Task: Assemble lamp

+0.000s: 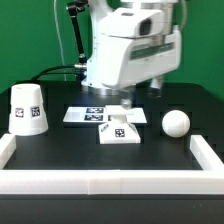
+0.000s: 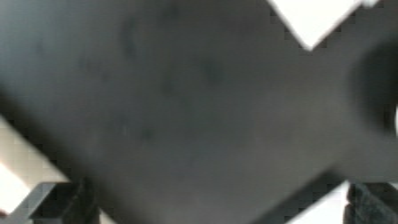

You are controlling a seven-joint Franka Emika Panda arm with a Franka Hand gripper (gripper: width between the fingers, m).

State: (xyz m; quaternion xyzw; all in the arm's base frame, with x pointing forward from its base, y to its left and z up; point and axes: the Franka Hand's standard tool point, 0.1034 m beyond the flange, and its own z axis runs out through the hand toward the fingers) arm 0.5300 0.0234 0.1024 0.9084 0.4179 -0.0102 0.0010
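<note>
The low square lamp base (image 1: 122,129) lies at the middle of the black table. My gripper (image 1: 126,101) hangs just above its far side, not touching it. The tapered shade (image 1: 27,108) stands at the exterior view's left. The round bulb (image 1: 176,122) rests at the exterior view's right. In the wrist view my two dark fingertips (image 2: 43,206) stand wide apart with nothing between them, over blurred dark table; the gripper (image 2: 205,208) is open and empty. No lamp part can be made out there.
The marker board (image 1: 84,114) lies flat just behind the base. A white rail (image 1: 100,183) runs along the table's front and up both sides. Blurred white patches (image 2: 327,22) show at the wrist view's edges.
</note>
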